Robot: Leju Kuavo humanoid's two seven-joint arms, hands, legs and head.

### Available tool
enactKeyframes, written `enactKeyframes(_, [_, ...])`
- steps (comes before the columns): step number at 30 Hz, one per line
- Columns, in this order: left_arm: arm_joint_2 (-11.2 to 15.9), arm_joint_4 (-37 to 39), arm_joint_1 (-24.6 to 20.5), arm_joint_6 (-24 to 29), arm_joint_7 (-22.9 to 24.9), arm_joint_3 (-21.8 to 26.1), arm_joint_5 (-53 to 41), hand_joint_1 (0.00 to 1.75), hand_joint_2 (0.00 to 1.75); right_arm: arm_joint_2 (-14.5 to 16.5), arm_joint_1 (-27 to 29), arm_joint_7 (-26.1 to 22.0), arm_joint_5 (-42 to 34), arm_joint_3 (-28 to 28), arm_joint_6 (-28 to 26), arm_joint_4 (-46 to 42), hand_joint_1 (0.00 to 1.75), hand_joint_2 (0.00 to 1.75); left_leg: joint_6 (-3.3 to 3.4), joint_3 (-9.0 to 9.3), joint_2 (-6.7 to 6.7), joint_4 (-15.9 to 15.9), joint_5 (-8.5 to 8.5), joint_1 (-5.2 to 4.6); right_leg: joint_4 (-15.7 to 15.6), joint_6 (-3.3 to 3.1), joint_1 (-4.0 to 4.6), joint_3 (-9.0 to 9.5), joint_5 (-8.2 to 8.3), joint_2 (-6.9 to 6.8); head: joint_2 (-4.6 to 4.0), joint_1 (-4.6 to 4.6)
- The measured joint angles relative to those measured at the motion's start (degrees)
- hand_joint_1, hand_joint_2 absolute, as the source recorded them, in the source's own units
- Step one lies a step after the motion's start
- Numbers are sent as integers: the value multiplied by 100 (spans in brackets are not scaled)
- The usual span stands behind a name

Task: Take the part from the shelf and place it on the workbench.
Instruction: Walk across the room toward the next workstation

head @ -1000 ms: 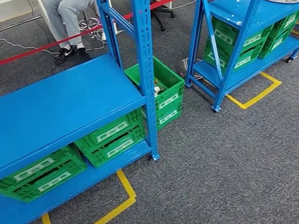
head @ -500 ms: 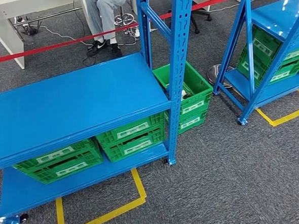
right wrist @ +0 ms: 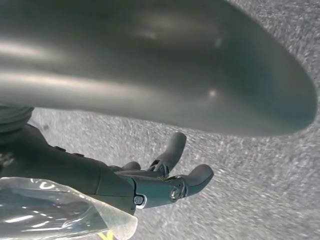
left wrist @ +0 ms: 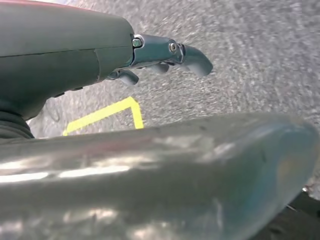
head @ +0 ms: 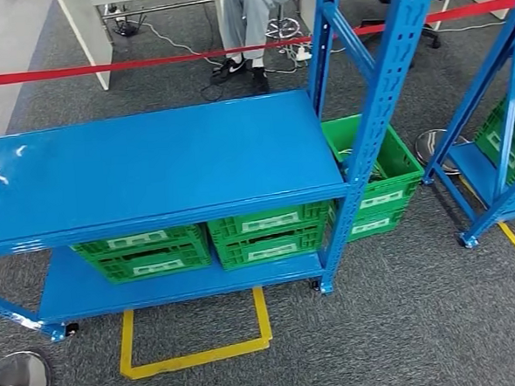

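Two stacks of two green crates (head: 204, 242) sit side by side on the lower board of the blue shelf (head: 173, 163) across the frame's centre and left. Left hand (left wrist: 162, 55) and right hand (right wrist: 166, 177) hang over grey carpet (head: 414, 323) — fingers loosely spread, holding nothing.

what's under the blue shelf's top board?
Two stacks of two green crates sit side by side on the lower board beneath the top board. Their contents are hidden by the board above.
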Motion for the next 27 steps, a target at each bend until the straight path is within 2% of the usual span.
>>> enactKeyframes(1, [-1, 0, 19, 8, -2, 1, 0, 0, 0, -1, -11, 2, -4, 12, -3, -3, 0, 0, 19, 15, -69, -39, 24, 17, -7, 28, -5, 34, -17, 5, 1, 0])
enactKeyframes(2, [-2, -1, 34, 19, -2, 3, 1, 0, 0, -2, -20, 2, -8, 25, -9, -5, 0, 0, 43, 36, -138, -85, 53, 38, 35, 59, -7, 40, -60, 126, 1, 5])
enactKeyframes(3, [-4, -2, 37, 28, -2, 4, 1, 0, 0, -4, -21, 1, -10, 36, -17, -8, 0, 0, 65, 55, -209, -131, 83, 63, 186, 86, -10, -18, -152, 315, 1, 17])
enactKeyframes(5, [-9, -4, 21, 44, -2, 4, 6, 0, 0, -7, 1, 2, -15, 44, -27, -5, 0, 0, 93, 68, -350, -162, 105, 89, 846, 122, -23, -377, -447, 714, 0, 38])
enactKeyframes(6, [-11, -4, 12, 53, 0, 3, 11, 0, 0, -8, 17, 5, -19, 45, -29, -2, 0, 0, 101, 66, -421, -161, 100, 91, 1236, 134, -27, -603, -569, 789, 1, 39])
enactKeyframes(7, [-13, -4, 13, 74, 9, 3, 21, 0, 0, -8, 29, 10, -28, 46, -30, 1, 0, 0, 106, 75, -484, -161, 90, 91, 1502, 146, -29, -781, -595, 812, 1, 39])
enactKeyframes(8, [-14, -5, 20, 109, 23, 3, 35, 0, 0, -9, 34, 15, -49, 45, -31, 3, 0, 0, 106, 94, -535, -160, 76, 92, 1570, 157, -31, -872, -504, 818, 1, 39])
enactKeyframes(9, [-14, -6, 30, 155, 41, 2, 52, 0, 0, -9, 30, 29, -86, 42, -32, 3, 0, 0, 98, 125, -580, -160, 56, 94, 1411, 165, -35, -854, -302, 818, 1, 40])
enactKeyframes(10, [-13, -8, 41, 210, 64, 1, 73, 0, 0, -9, 22, 56, -134, 31, -31, 3, 0, 0, 81, 166, -612, -158, 29, 98, 1065, 169, -43, -741, -39, 821, 0, 42])
enactKeyframes(11, [-13, -11, 50, 264, 86, -2, 93, 0, 44, -8, 12, 92, -188, 12, -26, 3, 0, 0, 53, 201, -635, -152, -1, 93, 698, 169, -49, -602, 153, 845, 0, 44])
enactKeyframes(12, [-11, -23, 58, 310, 111, -5, 115, 0, 87, -4, 2, 135, -241, -13, -20, 2, 0, 44, 22, 219, -656, -133, -34, 84, 378, 149, -56, -464, 270, 869, 0, 43])
enactKeyframes(13, [-11, -39, 67, 349, 136, -11, 136, 0, 131, 2, -2, 171, -281, -37, -13, 1, 0, 87, -5, 221, -668, -114, -58, 73, 172, 122, -62, -375, 317, 893, 0, 41])
enactKeyframes(14, [-9, -60, 77, 378, 159, -18, 166, 0, 175, 9, -4, 201, -318, -60, -4, 1, 0, 131, -5, 210, -676, -94, -70, 61, 97, 96, -62, -340, 295, 912, 1, 37])
enactKeyframes(15, [-8, -82, 87, 396, 183, -26, 212, 0, 175, 17, -6, 228, -359, -86, 6, -1, 0, 175, 15, 198, -682, -81, -75, 56, 67, 71, -63, -323, 298, 912, 1, 33])
enactKeyframes(17, [1, -103, 99, 413, 236, -56, 364, 0, 175, 24, -19, 277, -482, -127, 60, 9, 0, 175, 73, 201, -681, -92, -67, 54, 65, 60, -56, -326, 304, 911, 1, 28])
enactKeyframes(21, [66, -52, 27, 426, 277, -233, 760, 0, 175, 24, -146, 306, -918, -50, 144, 186, 0, 175, 82, 228, -681, -143, -66, 58, 65, 16, -40, -322, 280, 908, 0, 28])
enactKeyframes(22, [89, -19, -4, 433, 273, -279, 850, 0, 175, 21, -179, 304, -1033, -10, 144, 242, 0, 131, 78, 233, -681, -149, -66, 60, 65, 3, -36, -321, 276, 906, 0, 27])
enactKeyframes(25, [172, 133, -93, 464, 254, -425, 1127, 0, 44, -13, -270, 298, -1388, 137, 133, 440, 0, 0, 22, 238, -681, -157, -62, 71, 67, -26, -20, -318, 269, 903, 0, 29])
enactKeyframes(26, [203, 195, -124, 474, 247, -477, 1217, 0, 0, -33, -295, 293, -1508, 194, 126, 512, 0, 0, -14, 238, -681, -160, -59, 76, 68, -29, -16, -316, 269, 903, 0, 30])
enactKeyframes(27, [235, 263, -159, 483, 240, -524, 1309, 0, 0, -57, -317, 287, -1628, 254, 117, 583, 0, 0, -48, 238, -681, -163, -58, 80, 70, -30, -14, -313, 269, 903, 0, 31])
